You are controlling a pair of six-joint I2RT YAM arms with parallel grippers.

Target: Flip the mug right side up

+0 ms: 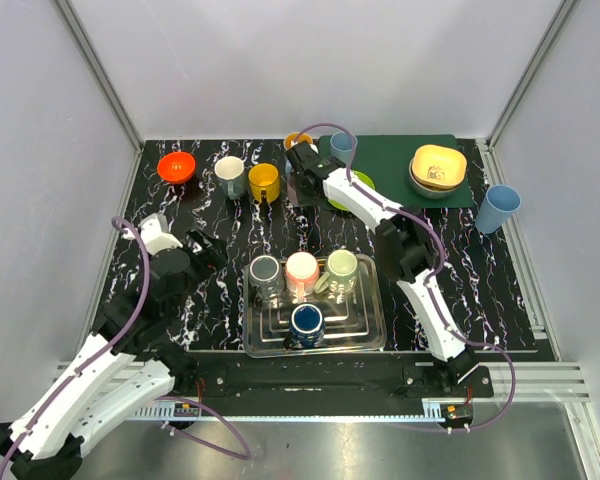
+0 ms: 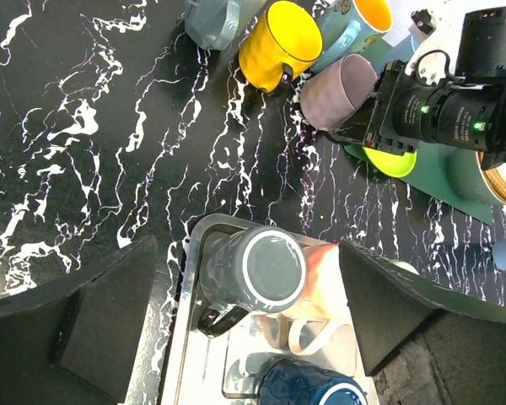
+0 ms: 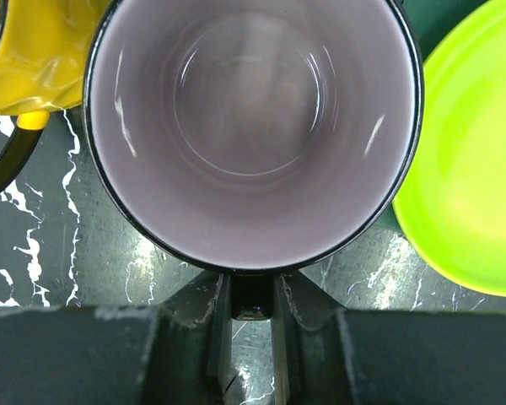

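A mauve mug (image 3: 253,126) with a dark rim stands mouth up under my right wrist, at the back of the table beside a yellow mug (image 3: 34,59). My right gripper (image 3: 255,333) is shut on the mauve mug's dark handle (image 3: 255,297). In the left wrist view the same mug (image 2: 346,89) shows at the tip of the right arm. Whether its base touches the table I cannot tell. My left gripper (image 2: 244,312) hangs open over the table just left of a metal tray (image 2: 184,287) with an upside-down grey mug (image 2: 253,266) in it, touching nothing.
The tray (image 1: 372,325) also holds pink (image 1: 302,268), green (image 1: 341,265) and dark blue (image 1: 307,320) mugs, bottoms up. Along the back stand a red bowl (image 1: 177,166), a grey mug (image 1: 230,176), a lime plate (image 3: 472,169), a green mat (image 1: 395,165) with bowls (image 1: 438,165), and a blue cup (image 1: 498,208).
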